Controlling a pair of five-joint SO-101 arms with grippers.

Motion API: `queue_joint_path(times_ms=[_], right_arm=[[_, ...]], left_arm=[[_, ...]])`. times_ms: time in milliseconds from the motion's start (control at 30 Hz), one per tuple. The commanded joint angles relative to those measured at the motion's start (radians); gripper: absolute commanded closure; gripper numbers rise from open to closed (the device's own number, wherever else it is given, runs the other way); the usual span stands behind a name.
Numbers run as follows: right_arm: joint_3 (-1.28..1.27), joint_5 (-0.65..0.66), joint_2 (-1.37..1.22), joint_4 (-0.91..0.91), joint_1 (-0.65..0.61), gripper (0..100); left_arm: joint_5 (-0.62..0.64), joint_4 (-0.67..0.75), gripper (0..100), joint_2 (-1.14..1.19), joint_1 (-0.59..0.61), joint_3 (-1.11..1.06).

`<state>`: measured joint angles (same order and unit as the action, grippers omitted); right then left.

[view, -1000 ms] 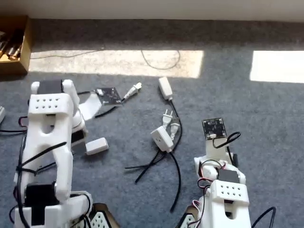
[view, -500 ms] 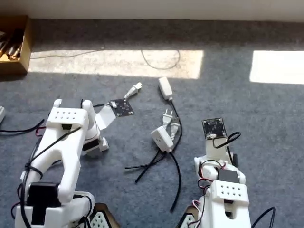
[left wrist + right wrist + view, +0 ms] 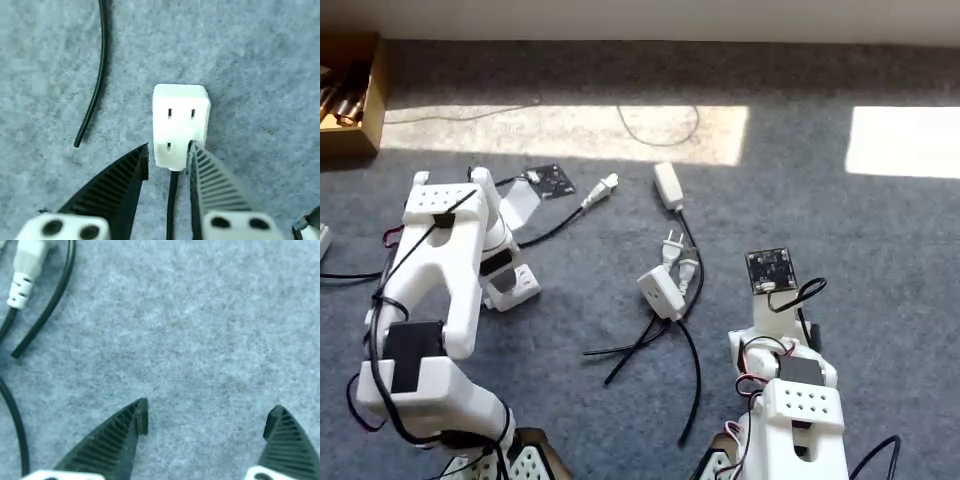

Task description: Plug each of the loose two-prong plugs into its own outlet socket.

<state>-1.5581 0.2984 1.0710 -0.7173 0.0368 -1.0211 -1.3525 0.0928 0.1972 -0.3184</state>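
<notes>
One white, boxy outlet socket

The outlet socket is white with dark slots, its cord black. The left hand has black ribbed fingers. The left arm and right arm are white. The carpet is blue-grey with pale sunlit patches. The wooden box is brown.
</notes>
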Motion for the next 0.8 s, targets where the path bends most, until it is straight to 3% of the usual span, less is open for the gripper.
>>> queue_joint_path(times_ms=[0, 300, 767], right_arm=[[0.002, 0.012, 0.013, 0.012, -0.012, 63.8], [0.002, 0.012, 0.013, 0.012, -0.012, 63.8], [0.002, 0.012, 0.013, 0.012, -0.012, 63.8]], left_arm=[[0.008, -0.012, 86, 0.001, 0.012, 0.054], [0.002, -0.161, 86, 0.001, -0.001, 0.045], [0.008, 0.026, 84, 0.010, 0.001, -0.050]])
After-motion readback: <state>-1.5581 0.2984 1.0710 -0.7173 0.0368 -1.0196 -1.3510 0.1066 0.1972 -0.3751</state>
